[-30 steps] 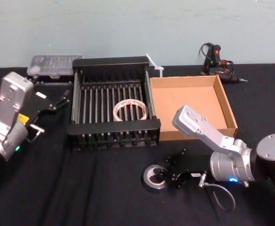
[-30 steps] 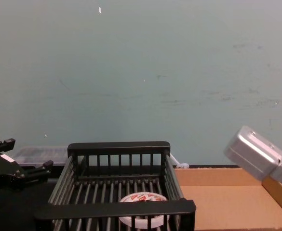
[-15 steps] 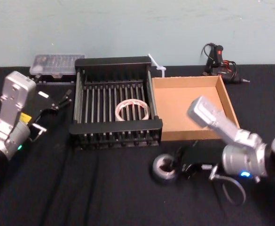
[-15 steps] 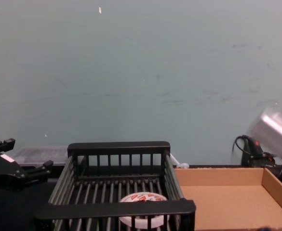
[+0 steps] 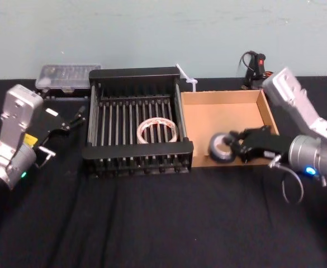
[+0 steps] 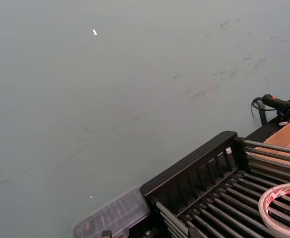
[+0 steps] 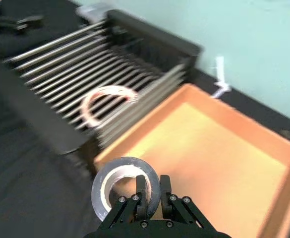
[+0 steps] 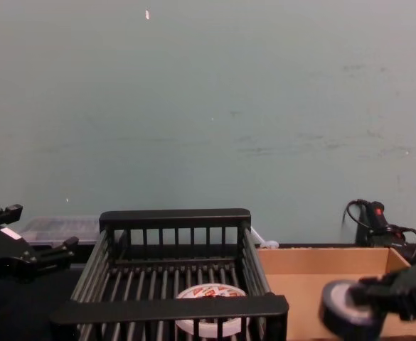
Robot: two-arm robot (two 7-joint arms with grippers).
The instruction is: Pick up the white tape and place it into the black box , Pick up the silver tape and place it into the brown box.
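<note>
Lifted off the black worktop (image 5: 124, 223) since a second ago, the silver tape (image 5: 223, 148) now hangs in the right end effector (image 5: 238, 146) over the near left corner of the brown box (image 5: 222, 114); back then the roll lay flat in front of the boxes with the arm reaching down to it. In the right wrist view the two fingers (image 7: 142, 191) are closed on the roll's wall, one inside the pale core and one outside, so the tape (image 7: 126, 192) is pinched through its ring and carried roughly level above the cardboard floor (image 7: 204, 158). The chest view puts the roll (image 8: 348, 311) just above the box's (image 8: 314, 273) front wall.

The white tape (image 5: 158, 130) already lies flat on the bars of the black box (image 5: 135, 151), so that half looks done. The left end effector (image 5: 62, 120) idles beside the crate's left side with its fingers spread and nothing in them.

A small tape roll like this should be light and stiff, with a smooth outer face that could slip or swivel in a thin pinch; the wall grip through the core seems the sound hold, and it likely needs only a low, gentle release onto the box floor
</note>
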